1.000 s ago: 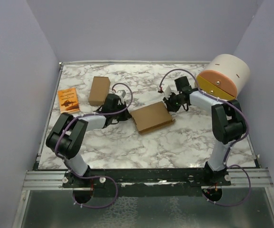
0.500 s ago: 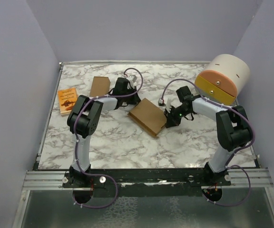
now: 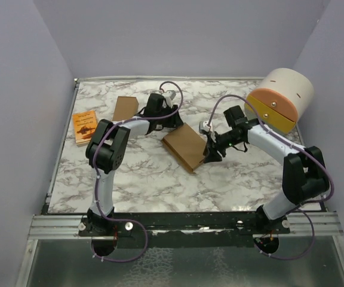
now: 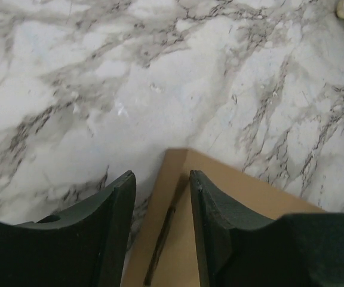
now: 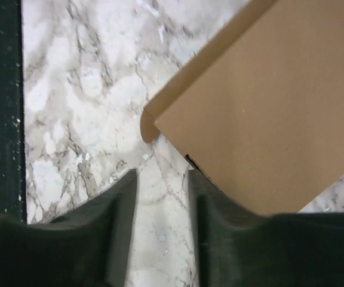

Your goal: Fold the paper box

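Paper box (image 3: 186, 147): location and hold?
— Centre of the marble table (image 3: 148, 179). My left gripper (image 4: 160, 179) straddles its 12 o'clock corner, fingers parted, nothing clamped; my right gripper (image 5: 162, 176) stands spread just beside its 3 o'clock edge.
— Failure risk?
— Nothing pins it, so a push may slide or spin it on the marble instead of folding a wall.
— Change over one second?
— Box turned cornerwise; my left gripper swung from its 9 o'clock side.

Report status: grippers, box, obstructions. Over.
Left gripper open, paper box corner between its fingers. Right gripper open, beside box edge, holding nothing. Box folded shut, on table. Small box, booklet off left, no obstruction.
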### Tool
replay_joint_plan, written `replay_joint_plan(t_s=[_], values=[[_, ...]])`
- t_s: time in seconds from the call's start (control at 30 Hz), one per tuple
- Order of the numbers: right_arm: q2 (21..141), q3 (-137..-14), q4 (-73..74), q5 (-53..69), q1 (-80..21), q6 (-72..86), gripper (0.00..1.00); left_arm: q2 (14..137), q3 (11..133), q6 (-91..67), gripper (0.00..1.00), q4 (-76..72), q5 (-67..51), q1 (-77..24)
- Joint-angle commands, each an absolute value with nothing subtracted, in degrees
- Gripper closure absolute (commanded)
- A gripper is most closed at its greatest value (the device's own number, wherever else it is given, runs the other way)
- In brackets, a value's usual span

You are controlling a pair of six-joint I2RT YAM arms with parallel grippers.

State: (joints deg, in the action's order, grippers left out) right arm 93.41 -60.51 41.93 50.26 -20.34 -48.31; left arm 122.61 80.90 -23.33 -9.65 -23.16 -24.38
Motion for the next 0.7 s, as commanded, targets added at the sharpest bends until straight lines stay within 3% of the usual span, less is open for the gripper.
replay_joint_plan(t_s=[0.0, 0.1, 0.13, 0.2, 0.33, 0.5, 0.67], values=[[85.9, -60.2, 40.8, 59.2, -20.6, -52.3, 0.46, 107.8, 70.0, -18.7, 0.53, -17.5, -16.6, -23.6], [82.6, -58.6, 37.1, 66.4, -20.7, -60.2, 0.07, 97.1, 56.3, -15.7, 0.49, -28.6, -17.2, -23.5], [82.2, -58.0, 37.9, 69.0, -20.7, -66.2, 0.01, 93.5, 51.7, -14.5, 0.49, -34.0, -20.0, -23.5], [84.4, -58.8, 42.8, 71.3, -20.7, -78.4, 0.00, 87.3, 40.7, -13.7, 0.48, -47.8, -23.8, -23.8], [90.8, -63.1, 50.4, 68.8, -20.6, -86.6, 0.00, 81.8, 24.1, -13.0, 0.43, -69.5, -27.5, -26.8], [87.4, -55.8, 38.7, 60.2, -20.0, -80.7, 0.00, 79.4, 15.8, -4.1, 0.43, -72.7, -27.1, -36.4], [89.1, -54.6, 36.5, 58.6, -16.0, -79.1, 0.03, 77.0, 11.0, 5.4, 0.43, -71.0, -24.7, -42.7]])
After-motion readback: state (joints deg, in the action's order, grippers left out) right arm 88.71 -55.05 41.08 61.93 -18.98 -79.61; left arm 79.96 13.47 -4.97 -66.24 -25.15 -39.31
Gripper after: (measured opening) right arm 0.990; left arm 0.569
